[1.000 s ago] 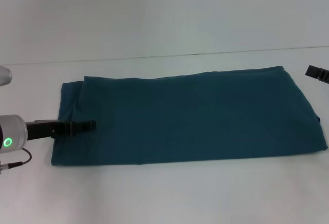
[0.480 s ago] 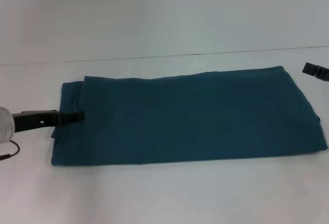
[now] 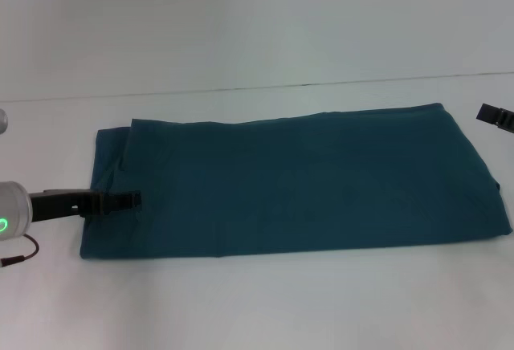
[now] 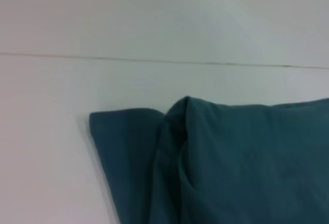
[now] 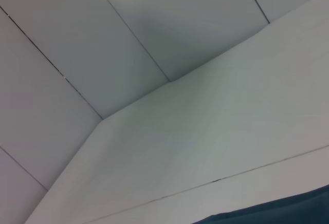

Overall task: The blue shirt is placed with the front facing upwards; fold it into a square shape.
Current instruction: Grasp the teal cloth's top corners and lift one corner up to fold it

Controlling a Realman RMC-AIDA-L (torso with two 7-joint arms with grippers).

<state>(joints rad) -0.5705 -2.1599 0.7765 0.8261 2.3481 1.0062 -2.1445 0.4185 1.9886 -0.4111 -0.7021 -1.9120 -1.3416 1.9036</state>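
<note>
Left tool (image 3: 132,200) sits low over the left end of the blue shirt (image 3: 297,181), tips back in over the cloth after pulling toward the edge half a second ago. Clenched or released: cannot tell. Right tool (image 3: 496,115) waits off the far right corner, state unclear too. The shirt lies as a long band across the bench (image 3: 257,302), unshifted; the crosswise fold is not yet begun.

White tabletop (image 3: 265,302) bearing the blue shirt (image 3: 297,181), folded into a long flat band, lettering hidden.
</note>
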